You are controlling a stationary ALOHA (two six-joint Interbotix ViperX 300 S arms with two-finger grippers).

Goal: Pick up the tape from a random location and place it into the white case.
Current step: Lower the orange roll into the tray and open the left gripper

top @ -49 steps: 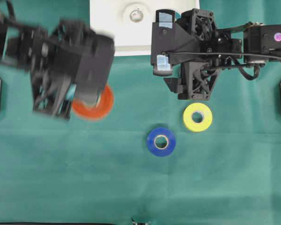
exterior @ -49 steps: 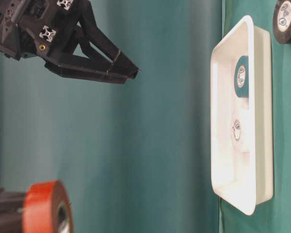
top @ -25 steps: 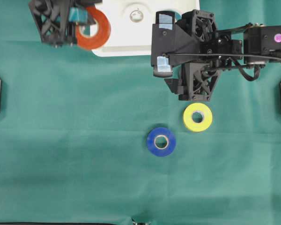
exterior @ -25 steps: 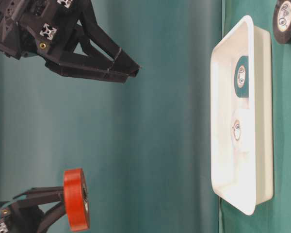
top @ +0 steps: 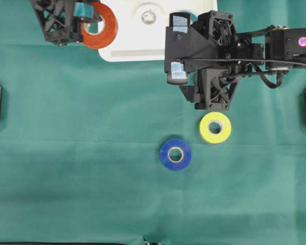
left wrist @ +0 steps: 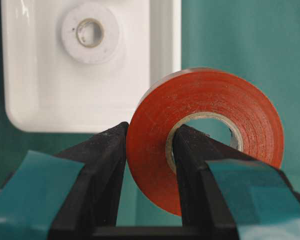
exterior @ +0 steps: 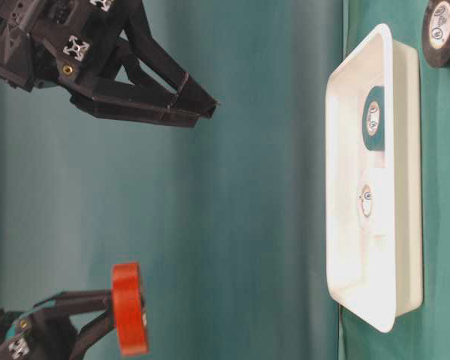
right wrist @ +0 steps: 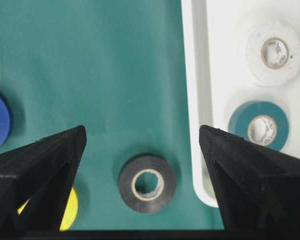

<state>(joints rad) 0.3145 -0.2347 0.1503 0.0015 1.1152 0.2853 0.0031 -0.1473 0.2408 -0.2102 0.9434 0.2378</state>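
Left gripper, top left of the overhead view: jaws clamped on the red tape roll. Wrist view shows one finger against the roll's outer rim and the other finger through its core, pinching the wall of the ring. The roll is carried clear of the cloth, its flat face toward the overhead camera. Table-level view shows it edge-on, so its hole axis runs toward the table, face parallel to the cloth. In the overhead view it overlaps the near-left corner of the white case.

White case sits at top centre, long sides running left–right in the overhead view. Inside it: a white roll and, per the right wrist view, a teal roll beside it, both lying flat.

Below centre on the green cloth: blue roll, flat. To its upper right, yellow roll, flat, well apart from the case.

Right gripper: fingers spread wide, nothing between them, hanging above the cloth over a black roll that lies flat just outside the case.
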